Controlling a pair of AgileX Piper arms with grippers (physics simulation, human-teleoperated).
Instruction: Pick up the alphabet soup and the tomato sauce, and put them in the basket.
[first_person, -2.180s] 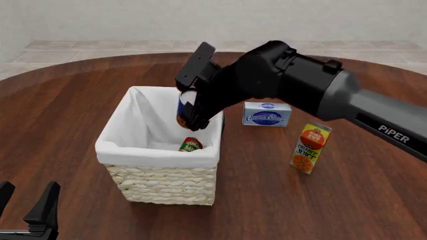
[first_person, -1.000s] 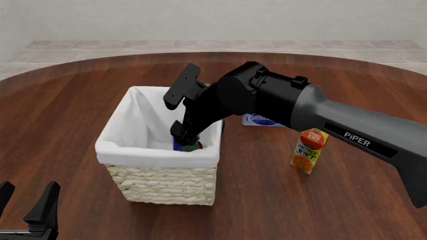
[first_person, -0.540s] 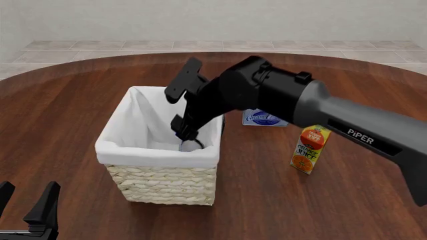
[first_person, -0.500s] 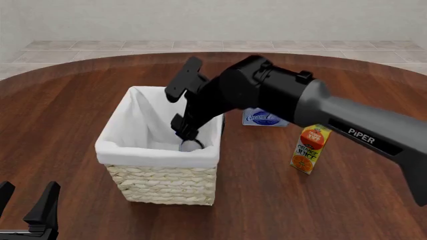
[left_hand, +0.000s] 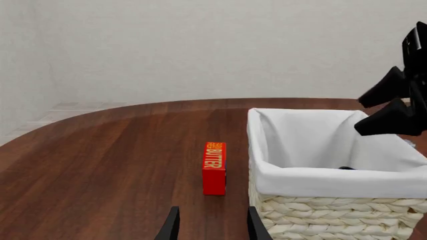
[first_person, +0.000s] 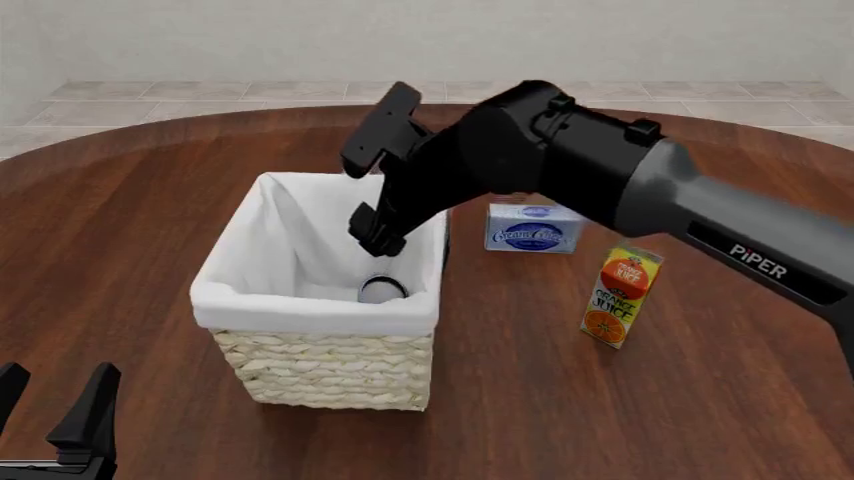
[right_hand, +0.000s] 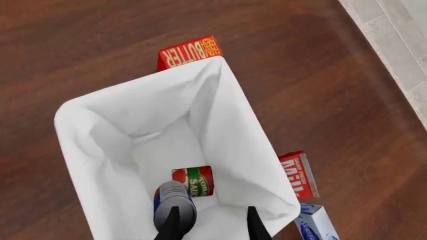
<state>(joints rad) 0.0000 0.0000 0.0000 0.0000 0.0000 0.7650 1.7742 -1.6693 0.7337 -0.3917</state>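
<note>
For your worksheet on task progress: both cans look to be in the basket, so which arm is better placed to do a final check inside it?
Right. The right gripper, open, hangs over the basket; its camera shows the tomato sauce and alphabet soup.

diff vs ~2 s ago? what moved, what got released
The right end effector carried the alphabet soup down into the basket, let it go, and has risen clear, open and empty. The soup now stands inside beside the tomato sauce, which lay there already. Unchanged: the left end effector idle and open, basket, cream cheese box, orange juice carton.
</note>
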